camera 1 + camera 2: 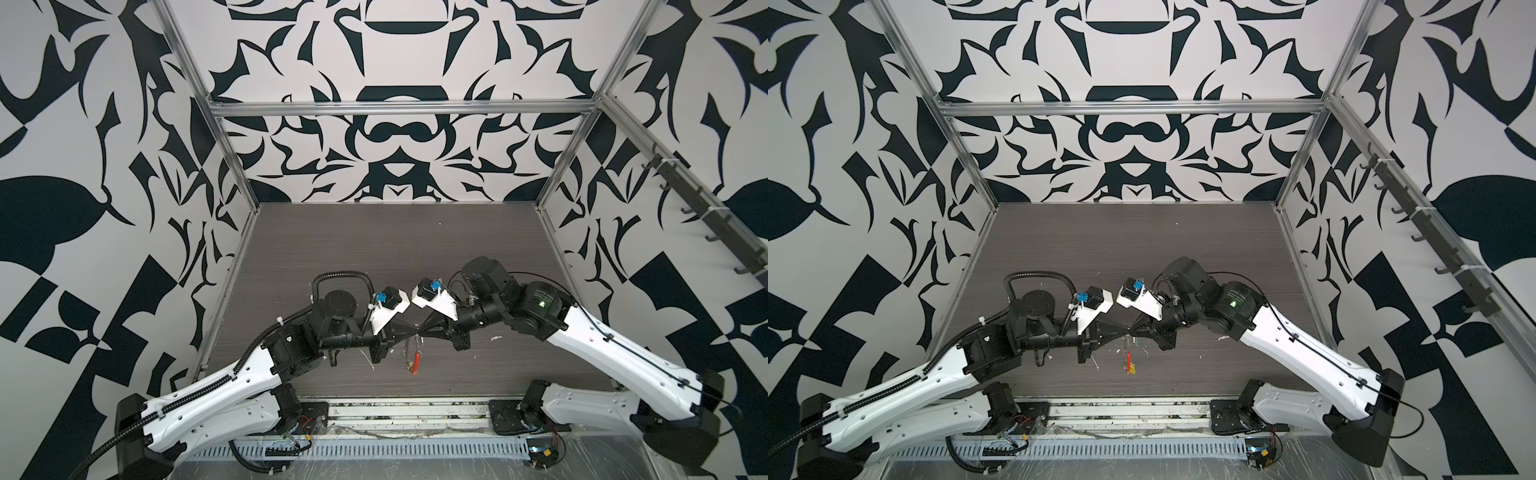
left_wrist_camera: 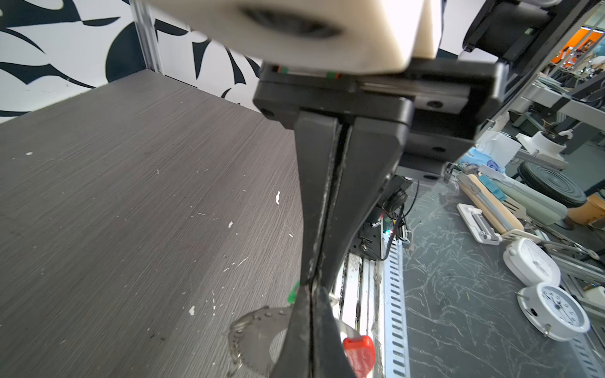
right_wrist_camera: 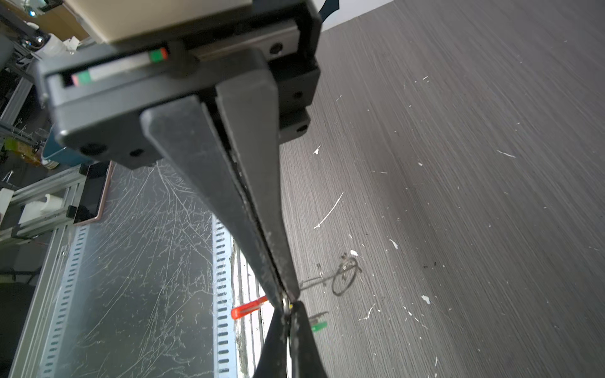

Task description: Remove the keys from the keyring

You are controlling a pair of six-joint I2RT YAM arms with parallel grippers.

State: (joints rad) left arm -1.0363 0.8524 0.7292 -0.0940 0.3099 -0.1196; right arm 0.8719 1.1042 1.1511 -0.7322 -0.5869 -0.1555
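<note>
**Near edge.** A slotted cable duct (image 1: 374, 449) is running along the front and is taking no part in the work.

**Keyring** (image 1: 416, 356). It is hanging in the air below the point where the two arms meet, clear of the surface (image 1: 374, 249). Raised like this, its loose parts are probably dangling apart and are easier to single out. Its red sleeve (image 3: 248, 311) is sticking out to one side. A yellow tag (image 1: 1133, 368) is dangling at the low end.

**Keys.** A silvery key (image 2: 252, 330) is hanging beside the meeting point, with a green tag (image 3: 319, 326) close by. Both tags are hanging with the loop, so neither key seems to be off yet.

**Right pincer** (image 3: 289, 297). It is closed, with a small metal ring showing at its tips. It appears to be carrying the keyring.

**Left pincer** (image 2: 311, 281). It is closed as well, meeting the right one tip to tip. The fingers are hiding whether it is pinching wire, clip or key. It is likely placed here to take hold of the keyring so the right one can let go.

**Surface beyond.** The dark woodgrain is carrying white flecks (image 3: 329, 209).

**Far end.** A patterned wall (image 1: 395, 124) is closing off the cell.
</note>
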